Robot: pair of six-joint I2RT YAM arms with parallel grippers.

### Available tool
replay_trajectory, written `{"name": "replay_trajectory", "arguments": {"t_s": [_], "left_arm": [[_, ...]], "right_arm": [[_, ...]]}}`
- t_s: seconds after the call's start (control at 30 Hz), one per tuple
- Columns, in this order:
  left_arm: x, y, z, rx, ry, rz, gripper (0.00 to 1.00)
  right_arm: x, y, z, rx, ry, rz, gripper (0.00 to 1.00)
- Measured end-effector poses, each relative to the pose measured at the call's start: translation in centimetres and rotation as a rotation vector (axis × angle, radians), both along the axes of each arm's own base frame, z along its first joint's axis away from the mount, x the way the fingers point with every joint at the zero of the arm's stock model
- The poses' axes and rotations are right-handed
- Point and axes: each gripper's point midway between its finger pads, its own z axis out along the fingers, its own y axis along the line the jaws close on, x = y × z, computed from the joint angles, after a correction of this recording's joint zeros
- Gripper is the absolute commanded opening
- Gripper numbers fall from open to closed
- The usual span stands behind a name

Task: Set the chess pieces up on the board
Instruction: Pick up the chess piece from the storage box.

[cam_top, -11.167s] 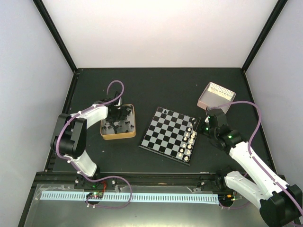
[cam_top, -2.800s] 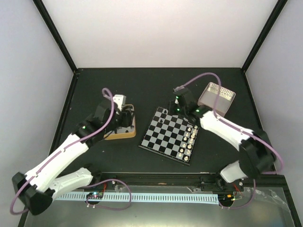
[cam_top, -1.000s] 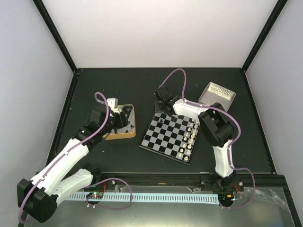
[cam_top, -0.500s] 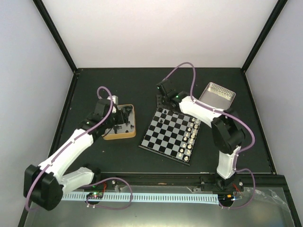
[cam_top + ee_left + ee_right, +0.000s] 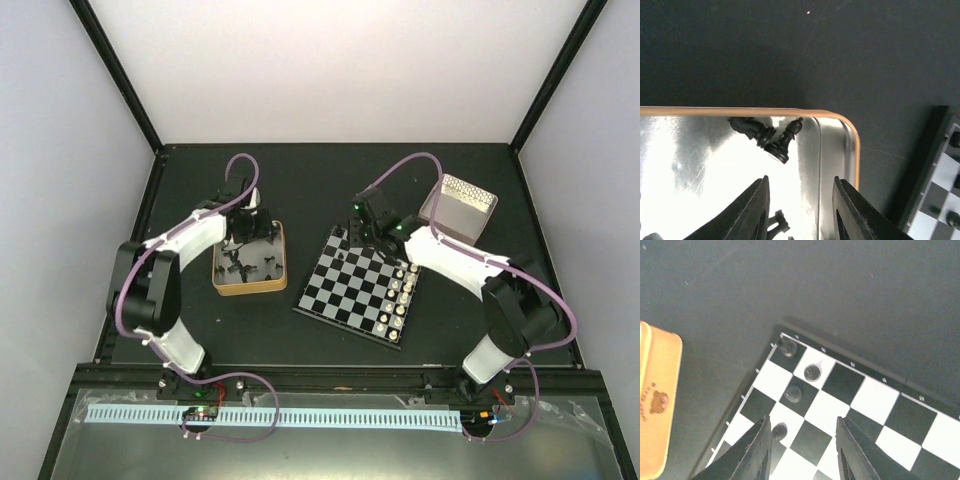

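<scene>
Dark table (image 5: 330, 180): board (image 5: 350, 290) centre, four chess pieces (image 5: 812, 372) on its far corner, other black ones in gold-rimmed tin (image 5: 790, 111). Left gripper (image 5: 800, 179) over tin, right gripper (image 5: 802, 419) over that corner; both parted, empty. Watch touching pair at tin wall: you may pinch both.

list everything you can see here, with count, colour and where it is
board: one, black and pale grey checks, middle of the table
chess pieces on the board: four, black, at its far left corner
chess pieces in the tin: several, black, lying loose; exact count unclear
cream pieces: two rows, cream, along the board's right edge; count unclear
tin: one, gold rim, left of the board
pink box: one, pinkish, right of the board's far end
table: one, black
left gripper: one, black, open over the tin
right gripper: one, black, open over the board's far left corner
</scene>
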Motion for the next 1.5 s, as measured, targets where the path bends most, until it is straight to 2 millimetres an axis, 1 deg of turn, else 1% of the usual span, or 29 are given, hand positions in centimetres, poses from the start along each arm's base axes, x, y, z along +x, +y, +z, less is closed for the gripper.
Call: {"name": "replay_trajectory", "arguments": {"t_s": [0.07, 0.17, 0.27, 0.4, 0.73, 0.8, 1.0, 1.13, 1.2, 1.33, 1.4, 1.5], "left_arm": [[0.5, -0.2, -1.1, -0.005, 0.036, -0.003, 0.36], [1.0, -0.2, -2.5, 0.000, 0.077, 0.001, 0.33], [0.9, -0.1, -3.3, 0.005, 0.109, 0.011, 0.31], [0.9, 0.3, -4.5, 0.009, 0.143, 0.026, 0.28], [1.1, 1.2, -6.0, -0.013, 0.189, 0.054, 0.27], [1.1, 1.2, -6.3, -0.025, 0.200, 0.053, 0.24], [1.3, 1.2, -6.1, -0.048, 0.196, 0.048, 0.08], [1.4, 1.0, -5.9, -0.057, 0.187, 0.037, 0.06], [1.1, 1.0, -5.9, -0.064, 0.185, 0.033, 0.06], [-0.9, 1.0, -5.7, -0.080, 0.195, 0.025, 0.05], [-2.1, 1.0, -5.3, -0.090, 0.193, 0.021, 0.05], [-3.4, 0.9, -4.2, -0.115, 0.171, 0.009, 0.05]], "right_arm": [[-0.9, -0.5, -1.0, -0.006, 0.026, 0.001, 0.37], [-1.7, -1.0, -1.4, -0.005, 0.041, 0.000, 0.36], [-2.1, -1.3, -0.9, 0.009, 0.035, -0.004, 0.36], [-2.1, -1.2, 0.2, 0.033, 0.013, -0.006, 0.36], [-2.1, -1.3, 0.5, 0.036, 0.009, -0.007, 0.35], [-2.1, -1.3, 0.5, 0.037, 0.007, -0.007, 0.35], [-2.2, -1.3, 0.7, 0.041, 0.005, -0.009, 0.35], [-2.2, -1.3, 0.8, 0.043, 0.005, -0.010, 0.35], [-2.3, -1.3, 0.8, 0.046, 0.009, -0.009, 0.35], [-2.6, -0.5, 0.8, 0.082, 0.027, 0.021, 0.35], [-3.0, 0.4, 0.9, 0.122, 0.042, 0.056, 0.35], [-3.8, 2.2, 1.2, 0.209, 0.073, 0.129, 0.36]]}}
